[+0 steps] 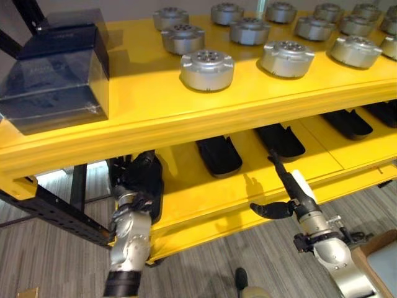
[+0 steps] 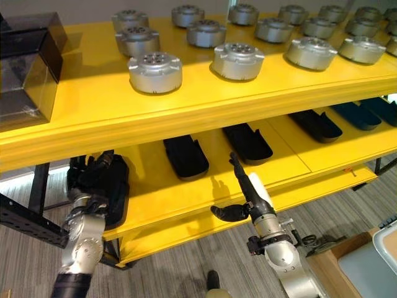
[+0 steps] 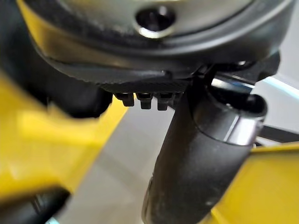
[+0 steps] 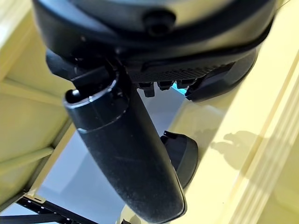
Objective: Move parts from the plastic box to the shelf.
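- Right hand (image 1: 291,195) — nearest, at the front edge of the lower shelf (image 1: 260,198); fingers straight and pointing up toward the shelf, thumb stuck out sideways, nothing in it.
- Left hand (image 2: 93,186) — at the lower shelf's left end, open beside a black part (image 2: 115,189) that sits at that end, not closed round it.
- Further black parts (image 1: 218,155) lie in a row along the lower shelf, well apart from one another, running off to the right.
- Upper shelf (image 1: 186,118) — yellow, above both hands, carrying round silver parts (image 1: 206,68) in rows toward the back.
- Plastic box (image 1: 56,74) — dark and see-through, on the upper shelf's left end, apart from the silver parts; what it holds I cannot make out.
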### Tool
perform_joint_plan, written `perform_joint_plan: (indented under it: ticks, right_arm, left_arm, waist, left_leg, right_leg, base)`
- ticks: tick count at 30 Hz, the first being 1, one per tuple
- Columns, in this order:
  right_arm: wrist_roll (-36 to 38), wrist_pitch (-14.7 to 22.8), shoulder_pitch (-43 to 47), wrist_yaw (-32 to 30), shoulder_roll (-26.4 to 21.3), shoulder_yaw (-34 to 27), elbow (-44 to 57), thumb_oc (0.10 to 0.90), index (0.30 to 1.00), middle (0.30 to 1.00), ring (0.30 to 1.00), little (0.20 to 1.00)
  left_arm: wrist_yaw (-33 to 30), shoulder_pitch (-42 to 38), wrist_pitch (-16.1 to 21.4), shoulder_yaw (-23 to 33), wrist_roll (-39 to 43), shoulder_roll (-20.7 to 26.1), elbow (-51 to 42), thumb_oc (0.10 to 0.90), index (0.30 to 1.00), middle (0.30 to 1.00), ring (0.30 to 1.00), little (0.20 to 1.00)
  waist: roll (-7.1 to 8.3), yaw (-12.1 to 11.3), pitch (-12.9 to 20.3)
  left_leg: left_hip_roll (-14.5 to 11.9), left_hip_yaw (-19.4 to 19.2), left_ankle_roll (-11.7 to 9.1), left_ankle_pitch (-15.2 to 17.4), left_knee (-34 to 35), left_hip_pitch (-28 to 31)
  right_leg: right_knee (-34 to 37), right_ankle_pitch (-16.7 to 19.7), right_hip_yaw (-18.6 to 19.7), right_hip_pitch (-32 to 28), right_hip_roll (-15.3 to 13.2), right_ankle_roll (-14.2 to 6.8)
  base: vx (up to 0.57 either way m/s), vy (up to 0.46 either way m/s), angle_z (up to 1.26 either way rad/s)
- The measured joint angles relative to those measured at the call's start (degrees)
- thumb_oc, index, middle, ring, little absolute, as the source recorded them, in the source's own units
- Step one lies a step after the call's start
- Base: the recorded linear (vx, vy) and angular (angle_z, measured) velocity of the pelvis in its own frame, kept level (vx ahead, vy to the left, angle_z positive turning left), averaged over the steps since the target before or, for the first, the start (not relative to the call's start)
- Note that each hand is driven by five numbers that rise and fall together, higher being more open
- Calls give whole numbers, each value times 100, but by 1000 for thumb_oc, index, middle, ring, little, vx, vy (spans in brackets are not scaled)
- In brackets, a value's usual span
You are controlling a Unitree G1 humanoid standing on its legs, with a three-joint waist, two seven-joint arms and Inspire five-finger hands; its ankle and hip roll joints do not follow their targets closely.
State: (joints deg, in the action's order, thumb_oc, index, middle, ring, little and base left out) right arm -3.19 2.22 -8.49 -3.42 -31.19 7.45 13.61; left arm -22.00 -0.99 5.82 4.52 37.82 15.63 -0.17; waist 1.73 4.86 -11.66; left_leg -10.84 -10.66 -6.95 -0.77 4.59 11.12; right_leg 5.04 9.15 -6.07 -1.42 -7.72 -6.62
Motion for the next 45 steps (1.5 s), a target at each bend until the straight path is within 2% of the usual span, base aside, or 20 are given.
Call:
perform_joint_plan:
  ticks: [4,7,9,12,17,19,21,23,24,26,32,36,40,45]
  right_arm:
    - [158,67,-9,262,0,-161,0,900,1000,1000,1000,1000]
    - [204,169,-34,391,1,-168,1,900,1000,1000,1000,1000]
    - [223,268,-60,504,0,-170,3,900,1000,1000,1000,1000]
    - [314,319,-98,589,-1,-194,12,900,1000,1000,1000,1000]
    - [346,403,-364,664,-7,-337,198,900,1000,1000,1000,1000]
    - [444,474,-450,665,-126,-385,210,900,1000,1000,1000,1000]
    - [469,513,-498,666,-164,-410,212,900,1000,1000,1000,1000]
    - [556,518,-515,666,-168,-410,212,900,1000,1000,1000,1000]
    - [568,553,-514,665,-210,-411,213,900,1000,1000,1000,1000]
    - [569,630,-512,664,-272,-413,220,900,1000,1000,1000,1000]
    - [572,728,-515,651,-412,-414,232,900,1000,1000,1000,1000]
    - [573,741,-517,627,-425,-418,232,900,1000,1000,1000,1000]
    - [571,744,-515,587,-486,-418,232,900,1000,1000,1000,1000]
    - [569,745,-518,577,-502,-418,232,900,1000,1000,1000,1000]
  left_arm:
    - [651,839,-127,143,-1398,522,-339,900,1000,1000,1000,1000]
    - [905,1059,-165,205,-2006,704,-532,900,1000,1000,1000,1000]
    - [1165,1430,-169,183,-2870,1085,-943,900,1000,1000,1000,1000]
    - [1267,1631,-154,248,-3569,1193,-1266,900,1000,1000,1000,1000]
    - [1348,2179,152,421,-4088,1371,-1840,900,1000,1000,1000,1000]
    - [1367,2353,229,426,-4671,1881,-2085,900,1000,1000,1000,1000]
    - [1363,2408,465,490,-4947,2036,-2169,900,1000,1000,1000,1000]
    - [1355,2458,544,494,-5207,2220,-2283,900,1000,1000,1000,1000]
    - [1344,2532,693,487,-5682,2609,-2365,900,1000,1000,1000,1000]
    - [1343,2574,863,469,-6110,2899,-2366,900,1000,1000,1000,1000]
    - [1340,2715,1084,345,-6600,3160,-2315,900,1000,1000,1000,1000]
    - [1338,2825,1091,315,-7015,3335,-2241,900,1000,1000,1000,1000]
    - [1287,2833,1107,95,-7498,3520,-1932,900,1000,1000,1000,1000]
    - [1271,2867,1173,-271,-7835,3523,-1502,900,1000,1000,1000,1000]
  waist:
    - [1,-99,-4]
    - [0,-203,-9]
    - [31,-197,-26]
    - [29,-215,-29]
    - [19,-244,-34]
    - [13,-325,-38]
    - [-4,-347,-35]
    - [-12,-358,-39]
    - [-14,-367,-40]
    - [-35,-365,-28]
    - [-58,-351,-22]
    - [-68,-346,-17]
    - [-83,-350,-8]
    - [-83,-345,-7]
  left_leg:
    - [3,3,52,34,0,8]
    - [7,11,45,29,0,2]
    - [2,70,29,19,0,2]
    - [10,110,31,20,1,10]
    - [9,138,20,13,1,5]
    - [6,160,-16,-9,1,-5]
    - [12,182,-17,-10,1,-5]
    - [14,241,-16,-10,1,-18]
    - [11,284,-16,-10,1,-15]
    - [15,322,12,10,2,-13]
    - [11,328,-38,-25,1,-9]
    - [10,325,-49,-49,1,-2]
    - [9,328,-66,-67,0,-1]
    - [8,321,-72,-72,0,2]
  right_leg:
    - [34,-14,-14,-22,-8,-5]
    - [31,-13,-39,-34,-18,-8]
    - [12,-17,-73,-61,-16,-9]
    - [5,-28,-104,-96,-33,-19]
    - [-4,-35,-132,-107,-36,-21]
    - [-4,-34,-149,-113,-35,-20]
    - [-4,-35,-173,-128,-50,-22]
    - [-4,-39,-229,-157,-58,-25]
    - [-4,-47,-268,-189,-59,-26]
    - [-3,-56,-287,-213,-68,-25]
    - [-5,-48,-289,-216,-62,-19]
    - [-5,-47,-287,-219,-61,-17]
    - [-7,-31,-285,-219,-56,-5]
    - [-6,-23,-279,-211,-54,0]
  base:
    - [-15,6,2]
    - [-21,11,5]
    - [-16,9,8]
    - [-22,9,7]
    - [-15,6,2]
    - [-36,11,4]
    - [-19,7,7]
    - [5,8,15]
    - [28,5,17]
    - [8,7,10]
    - [-5,0,0]
    - [9,1,0]
    - [-10,0,0]
    - [0,0,0]
